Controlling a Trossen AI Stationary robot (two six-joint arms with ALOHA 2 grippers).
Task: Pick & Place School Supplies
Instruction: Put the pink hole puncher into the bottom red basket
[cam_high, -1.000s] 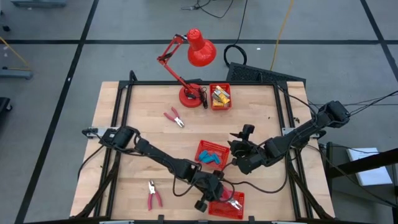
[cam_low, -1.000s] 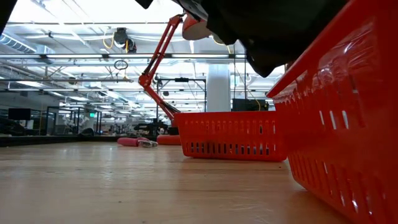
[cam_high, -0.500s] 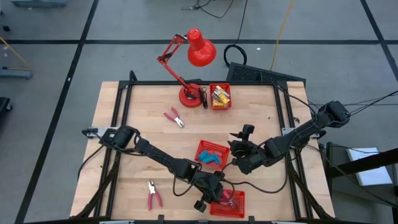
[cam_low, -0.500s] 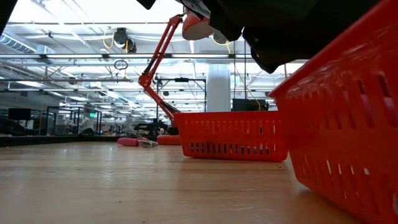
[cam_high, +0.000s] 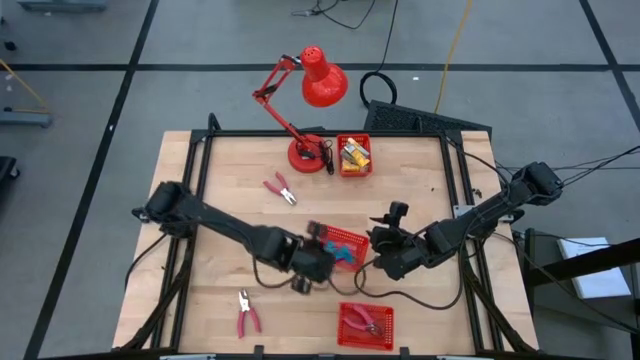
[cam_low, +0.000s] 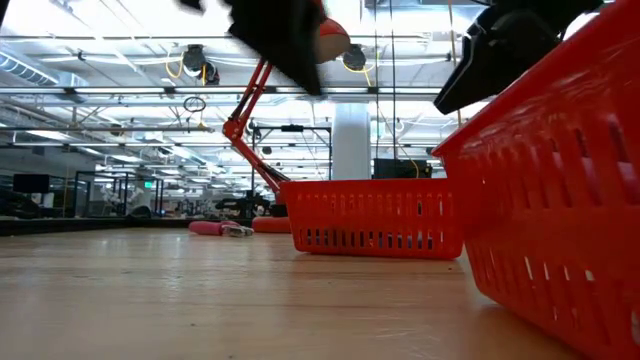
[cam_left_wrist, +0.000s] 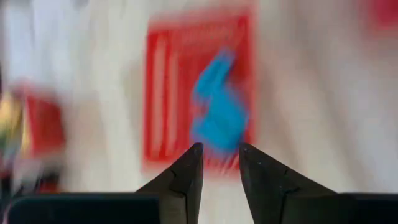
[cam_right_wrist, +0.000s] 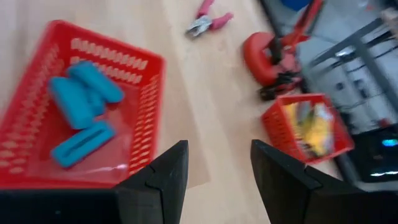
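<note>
My left gripper (cam_high: 318, 255) hangs open above the table, at the left end of the middle red basket (cam_high: 352, 236). That basket holds light-blue erasers (cam_left_wrist: 221, 109). My right gripper (cam_high: 376, 262) waits open just right of the same basket and touches nothing. Red-handled pliers (cam_high: 366, 320) lie in the near basket (cam_high: 386, 338). Two more pliers lie on the wood, one pair at the left near side (cam_high: 246, 314) and one toward the far side (cam_high: 281, 188). Yellow pieces (cam_high: 353, 154) sit in the far basket.
A red desk lamp (cam_high: 312, 88) stands by its base (cam_high: 303, 154) at the far edge, next to the far basket. A black frame rail (cam_high: 196, 170) borders the table. The low view shows the near basket's wall (cam_low: 560, 210) close by. Bare wood lies at the left.
My left gripper has left the near basket, rising and swinging toward the far-left, and now hangs beside the middle basket. The pliers in the near basket, before under the gripper, now lie uncovered. The right arm has kept still.
</note>
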